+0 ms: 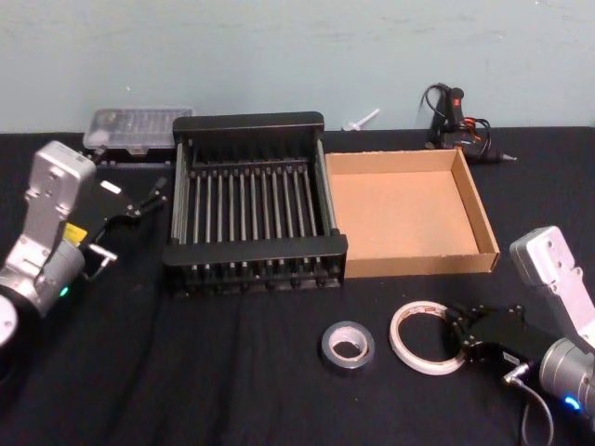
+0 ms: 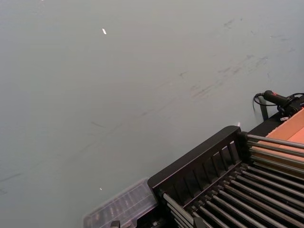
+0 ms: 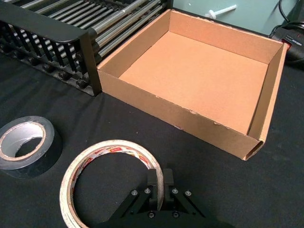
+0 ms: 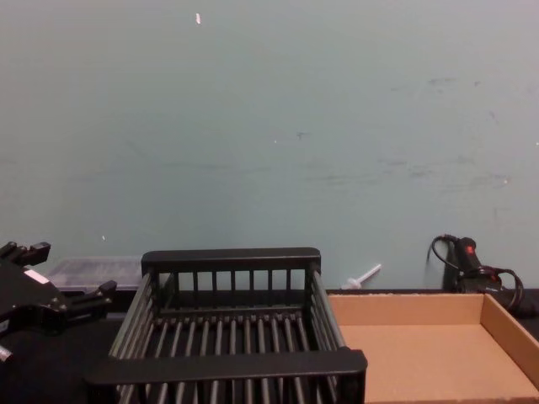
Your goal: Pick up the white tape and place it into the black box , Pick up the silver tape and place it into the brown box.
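We see our right hand [image 1: 453,336] low on the black surface [image 1: 232,372], at the near right, with its fingers [image 3: 153,183] pinched narrow across the rim of the white tape [image 1: 423,336]: one finger stands inside the ring and the other outside it. The white tape lies flat on the surface in front of the brown box [image 1: 405,214], and the red print on its inner core [image 3: 116,151] shows in our right wrist view. Just beside it, toward our left, the silver tape [image 1: 348,346] also lies flat on the surface, apart from the white roll and in front of the gap between the two boxes.

The black box [image 1: 253,206] stands at the middle of the surface with its slatted bottom bare. The brown box sits against its right side, walls touching or nearly so, and its cardboard floor is bare too.

Our left hand [image 1: 139,200] is raised off to the left of the black box, its fingers spread wide and holding nothing; in the chest view it comes in at the lower left [image 4: 46,290], beside the crate's left wall. Behind it, a clear plastic case [image 1: 138,127] rests at the back of the surface near the wall [image 4: 269,126], and a black tool with a cable [image 1: 456,116] lies behind the brown box
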### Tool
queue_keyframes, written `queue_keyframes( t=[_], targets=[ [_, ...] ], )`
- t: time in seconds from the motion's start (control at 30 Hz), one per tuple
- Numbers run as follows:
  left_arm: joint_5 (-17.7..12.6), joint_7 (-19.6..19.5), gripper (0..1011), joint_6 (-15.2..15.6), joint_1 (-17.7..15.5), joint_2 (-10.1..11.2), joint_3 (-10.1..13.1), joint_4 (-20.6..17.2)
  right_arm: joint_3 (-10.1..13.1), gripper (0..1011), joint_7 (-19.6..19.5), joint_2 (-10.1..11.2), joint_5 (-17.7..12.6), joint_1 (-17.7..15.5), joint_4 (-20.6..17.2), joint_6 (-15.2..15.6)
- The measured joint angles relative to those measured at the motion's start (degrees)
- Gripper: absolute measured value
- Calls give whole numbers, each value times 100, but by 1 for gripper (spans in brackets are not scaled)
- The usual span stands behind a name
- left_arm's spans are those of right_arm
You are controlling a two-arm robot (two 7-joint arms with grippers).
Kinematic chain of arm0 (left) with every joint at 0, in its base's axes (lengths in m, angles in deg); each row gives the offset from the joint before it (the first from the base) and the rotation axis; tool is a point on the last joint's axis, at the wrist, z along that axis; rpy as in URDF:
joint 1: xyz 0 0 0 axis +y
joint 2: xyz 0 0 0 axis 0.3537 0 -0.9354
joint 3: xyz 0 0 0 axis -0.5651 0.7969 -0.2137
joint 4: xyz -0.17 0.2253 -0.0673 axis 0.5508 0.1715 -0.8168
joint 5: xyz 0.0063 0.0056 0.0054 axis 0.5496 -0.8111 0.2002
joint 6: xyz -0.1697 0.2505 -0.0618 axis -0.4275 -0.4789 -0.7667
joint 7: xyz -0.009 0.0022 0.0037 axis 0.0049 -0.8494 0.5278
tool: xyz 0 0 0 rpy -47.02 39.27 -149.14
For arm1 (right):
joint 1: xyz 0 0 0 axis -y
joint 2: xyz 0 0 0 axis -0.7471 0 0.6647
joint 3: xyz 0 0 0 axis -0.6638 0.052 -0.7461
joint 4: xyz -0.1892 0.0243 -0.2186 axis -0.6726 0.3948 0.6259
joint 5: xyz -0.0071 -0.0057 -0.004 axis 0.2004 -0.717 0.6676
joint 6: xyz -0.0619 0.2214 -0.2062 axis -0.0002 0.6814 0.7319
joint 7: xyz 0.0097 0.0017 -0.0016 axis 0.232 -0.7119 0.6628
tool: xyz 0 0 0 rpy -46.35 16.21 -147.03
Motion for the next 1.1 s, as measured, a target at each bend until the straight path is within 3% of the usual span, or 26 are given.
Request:
queue_keyframes(
  t=[0.8, 1.1],
  targets=[
    [0, 0, 1001, 0, 0, 0, 0, 0, 509, 79, 284, -72, 172, -72, -323, -223],
    [0, 0, 1001, 0, 0, 0, 0, 0, 659, 79, 321, -151, 371, 198, -269, -385]
  ],
)
